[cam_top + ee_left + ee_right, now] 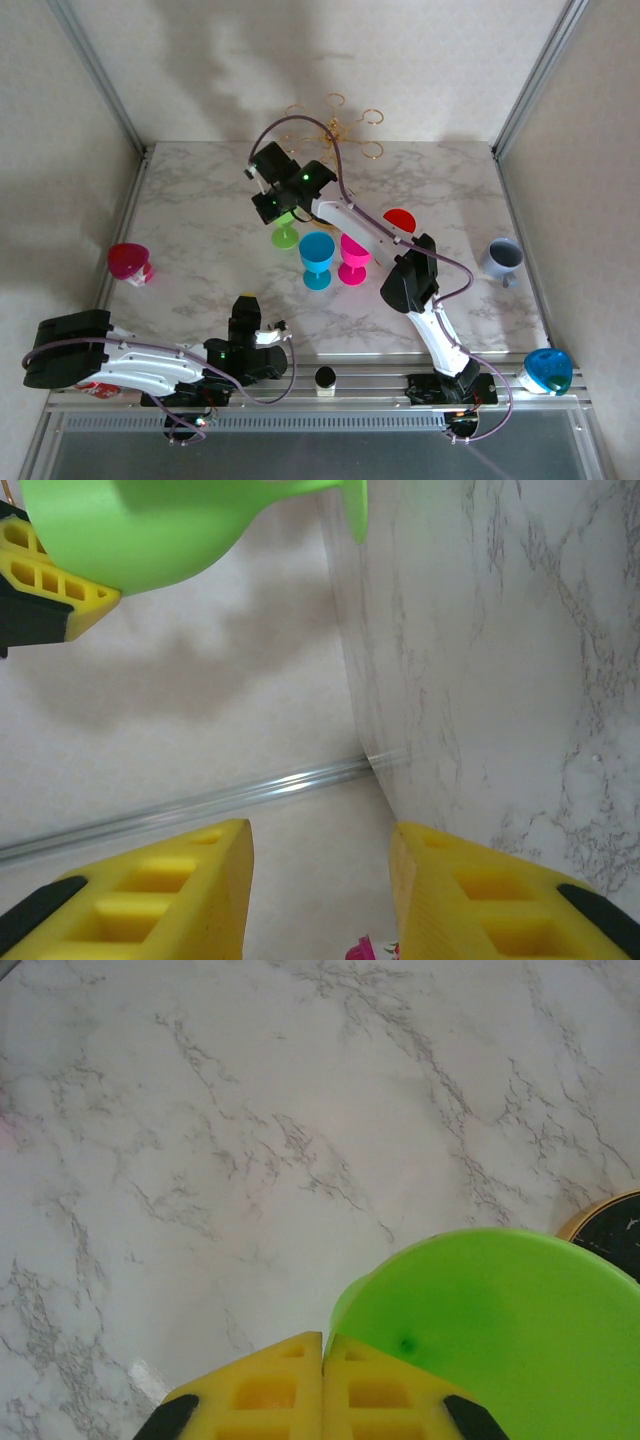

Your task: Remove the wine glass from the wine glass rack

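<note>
A white marble-patterned table [200, 230] is enclosed by pale textured walls [200, 60] on three sides. Aluminium posts [93, 65] mark its back corners; soft shadows cross the rear wall.

The left gripper [320, 865] reaches in from below, its two yellow fingers [150, 900] held well apart with nothing between them. Past them, the marbled worktop [500, 660] meets a pale wall [200, 720] along one edge. A thin metal strip [200, 802] crosses that wall and ends at the worktop's edge. Over the wall side, off that edge, is the rounded bowl of a green wine glass [170, 525]. Another yellow finger [55, 585] with a black backing touches its underside. A small pink thing [360, 948], too little to name, peeks out low between the fingers.
</note>
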Robot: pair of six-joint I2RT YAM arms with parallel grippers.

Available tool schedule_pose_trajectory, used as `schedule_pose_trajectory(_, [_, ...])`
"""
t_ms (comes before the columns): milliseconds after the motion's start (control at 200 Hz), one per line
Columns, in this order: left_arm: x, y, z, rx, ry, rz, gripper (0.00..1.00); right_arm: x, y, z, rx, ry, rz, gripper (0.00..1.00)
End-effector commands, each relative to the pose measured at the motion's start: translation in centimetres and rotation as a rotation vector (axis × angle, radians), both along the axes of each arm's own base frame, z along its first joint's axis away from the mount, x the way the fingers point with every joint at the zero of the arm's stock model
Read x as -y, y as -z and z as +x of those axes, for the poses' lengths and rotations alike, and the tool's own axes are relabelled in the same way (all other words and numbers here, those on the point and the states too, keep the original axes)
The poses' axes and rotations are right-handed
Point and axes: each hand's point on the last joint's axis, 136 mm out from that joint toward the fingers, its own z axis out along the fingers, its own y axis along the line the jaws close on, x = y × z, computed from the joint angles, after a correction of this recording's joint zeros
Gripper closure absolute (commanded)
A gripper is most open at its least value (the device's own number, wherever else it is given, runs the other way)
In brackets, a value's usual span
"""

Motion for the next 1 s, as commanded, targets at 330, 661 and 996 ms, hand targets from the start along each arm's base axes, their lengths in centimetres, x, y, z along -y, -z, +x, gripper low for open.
schedule_pose_trajectory(330, [0.4,-0.6,0.0,0.013,0.001,-0.037,0.59,-0.8,2.1,0.1,0.013,0.026,-0.02,1.0])
schedule_pose_trajectory(661, [0.4,-0.7,0.0,0.013,0.001,-0.039,0.59,-1.2,3.2,-0.4,-0.007,0.019,-0.029,1.0])
schedule_pose_trajectory(996, [0.5,-0.7,0.0,0.012,0.003,-0.044,0.59,-1.1,4.3,-0.7,-0.018,0.024,-0.051,0.91])
